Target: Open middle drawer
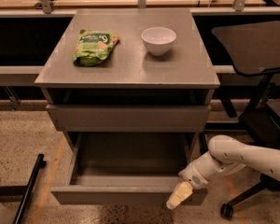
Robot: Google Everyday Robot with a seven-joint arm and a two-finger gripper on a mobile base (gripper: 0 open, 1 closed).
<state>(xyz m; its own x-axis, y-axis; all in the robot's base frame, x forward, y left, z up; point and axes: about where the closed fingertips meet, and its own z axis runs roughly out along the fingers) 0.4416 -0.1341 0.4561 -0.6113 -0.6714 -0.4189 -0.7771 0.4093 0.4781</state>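
Green snack bag (94,47), white bowl (158,40)

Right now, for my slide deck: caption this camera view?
Cream-tipped gripper at the front of the pulled-out plain grey middle drawer.

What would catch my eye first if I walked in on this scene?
A white robot arm reaches in from the lower right, with its gripper at the right end of the front panel of a grey drawer that stands far out of the cabinet. On the cabinet top sit a green snack bag at the left and a white bowl to its right.
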